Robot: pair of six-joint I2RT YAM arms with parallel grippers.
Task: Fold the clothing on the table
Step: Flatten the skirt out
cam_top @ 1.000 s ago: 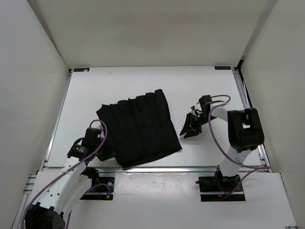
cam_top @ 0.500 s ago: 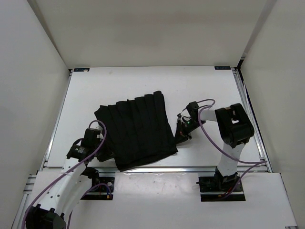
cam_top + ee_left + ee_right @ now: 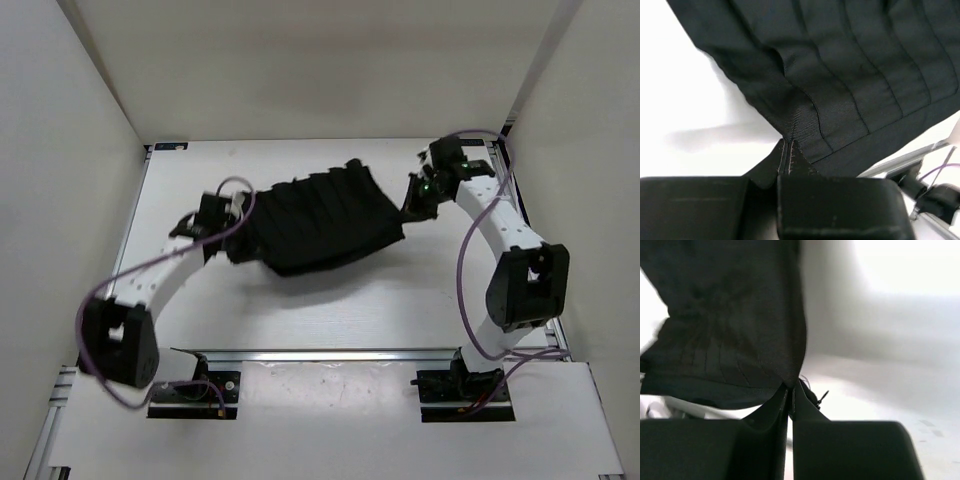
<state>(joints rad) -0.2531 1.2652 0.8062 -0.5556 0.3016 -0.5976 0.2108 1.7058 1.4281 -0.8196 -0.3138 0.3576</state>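
Both grippers are now clamped on the clothing [image 3: 325, 220]. The left gripper [image 3: 786, 145] pinches a seam at one corner, and the right gripper [image 3: 790, 390] has its jaws pressed together on a fold at the opposite side. A second ago the right one stood apart from the cloth with its jaws spread, and the garment lay flat close to the rail [image 3: 330, 355]. Since then both arms have stretched out and carried it well away from the rail. It hangs between the two grips, its rail-side edge sagging in a curve with a shadow beneath it.

A broad band of bare worktop [image 3: 300, 300] lies between the clothing and the rail. A narrower strip is left on the side away from the rail, before the back wall [image 3: 320, 70]. The right gripper is the one farther from the rail, near the worktop's right edge.

From above, both sets of fingertips are lost against the black fabric. The right wrist view is blurred, so the pleats barely show there. Whether the sagging middle touches the worktop cannot be told.
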